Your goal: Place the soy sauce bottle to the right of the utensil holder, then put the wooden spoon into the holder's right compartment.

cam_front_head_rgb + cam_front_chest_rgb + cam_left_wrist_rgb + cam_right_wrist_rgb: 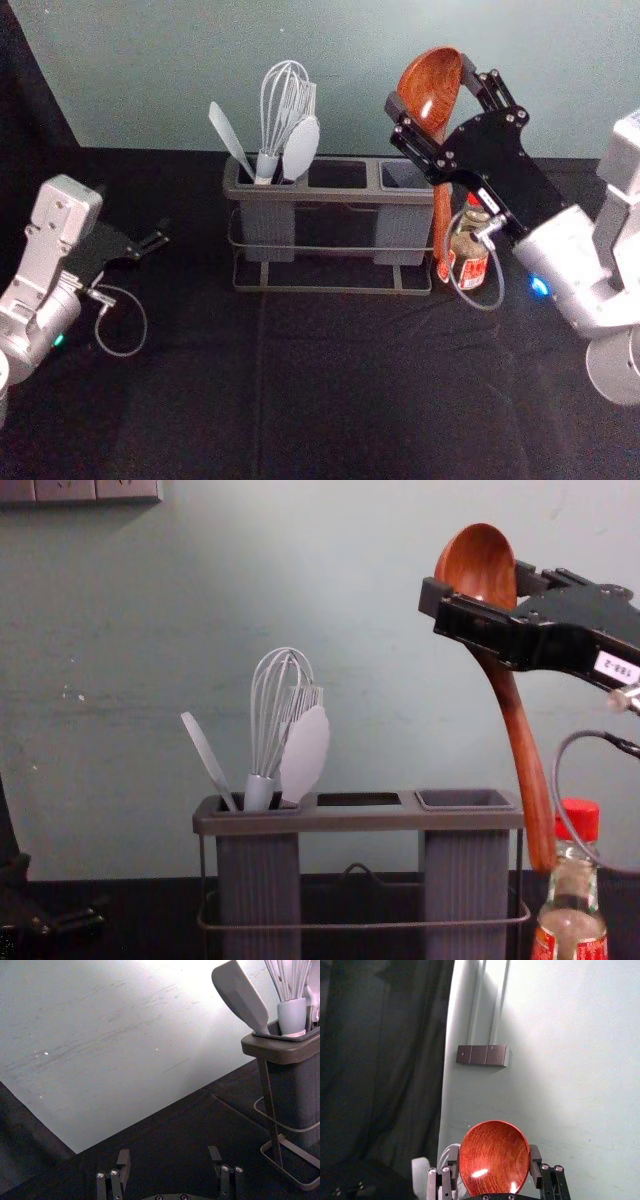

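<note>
Head view: the wooden spoon point(430, 80) hangs bowl-up from the right gripper point(432, 88), with the soy sauce bottle point(468, 245) standing right of the utensil holder point(335, 193). Can't really tell if the handle touches the bottle. Left wrist view: left gripper point(169, 1154) parked on the left, jaws wide. Right wrist view: jaws snug on the bowl's sides. Probably light, stiff, slightly slick, so I'd keep that hold. Chest view: handle tip's below rim height, so lift, then left.

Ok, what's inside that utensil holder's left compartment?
A whisk, a slim pale spatula, a rounded pale utensil and something bristly behind it stick out of the left compartment. Its walls cover their lower ends, so anything shorter inside can't be seen.
</note>
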